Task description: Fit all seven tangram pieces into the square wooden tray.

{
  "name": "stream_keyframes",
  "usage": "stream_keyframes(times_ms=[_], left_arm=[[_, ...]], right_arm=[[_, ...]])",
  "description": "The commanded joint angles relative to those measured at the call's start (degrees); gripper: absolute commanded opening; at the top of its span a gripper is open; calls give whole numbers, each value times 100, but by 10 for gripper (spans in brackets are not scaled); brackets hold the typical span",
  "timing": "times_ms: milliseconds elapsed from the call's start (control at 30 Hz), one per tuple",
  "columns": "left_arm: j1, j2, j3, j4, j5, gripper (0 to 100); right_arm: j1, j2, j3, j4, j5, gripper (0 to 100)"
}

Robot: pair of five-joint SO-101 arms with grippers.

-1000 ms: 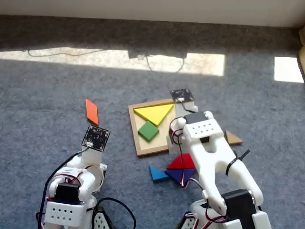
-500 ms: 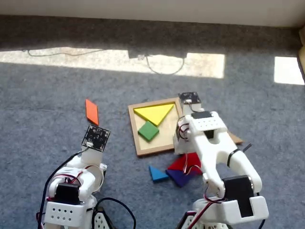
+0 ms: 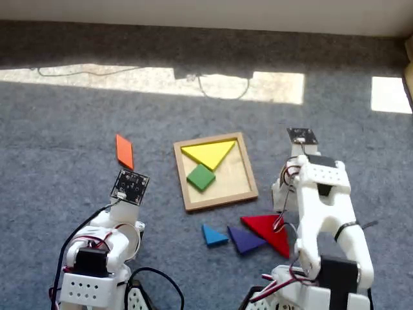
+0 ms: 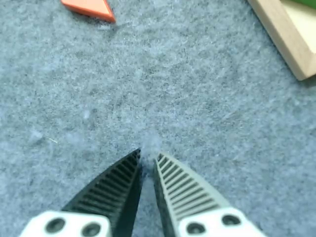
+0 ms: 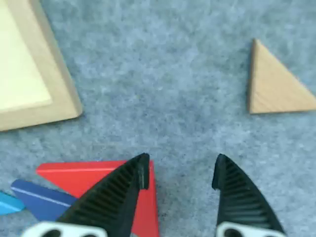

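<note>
Change: right arm has swung rightwards off the tray's right rim and now hangs over the grey carpet beside it. The red triangle has shifted right and lies uncovered. The purple one has shifted and turned slightly. The left arm and the other pieces are as they were.
Orange parallelogram: on the carpet, well left of the tray.
Left pincer: clenched on nothing, with only a sliver between its tips, low over bare carpet between the orange piece and the tray.
Square wooden tray: flat on the carpet and holding two pieces.
Yellow triangle: inside the tray, along its far edge.
Green square: inside the tray, just below the yellow one.
Blue triangle: on the carpet in front of the tray.
Purple triangle: just right of the blue one, touching the red.
Red triangle: on the carpet off the tray's near right corner.
Right pincer: released and spread wide, one tip above the red triangle's corner.
Plain wooden triangle: on the carpet beyond the right pincer, apart from the tray.
</note>
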Motion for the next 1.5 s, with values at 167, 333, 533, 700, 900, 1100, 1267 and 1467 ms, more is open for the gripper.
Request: stream_keyframes(times_ms=[167, 333, 533, 700, 900, 1100, 1267, 1467], left_arm=[[75, -119, 119, -9, 53, 6], [75, -119, 119, -9, 53, 6], [75, -119, 119, -9, 53, 6], [75, -119, 119, -9, 53, 6], [75, -119, 119, -9, 53, 6], [75, -119, 119, -9, 53, 6], [75, -119, 119, -9, 53, 6], [75, -119, 119, -9, 53, 6]], right_arm=[[-549, -2105, 40, 1429, 448, 217], [-1420, -2018, 259, 1736, 413, 283], [-1859, -1499, 796, 1112, 413, 372], [-1842, -971, 1051, 374, 440, 372], [-1833, -382, 1059, -4, 448, 372], [-1833, 57, 1068, -444, 633, 255], [-1736, 92, 1165, -488, 1046, 131], [-1437, -769, 1218, -426, 1486, 69]])
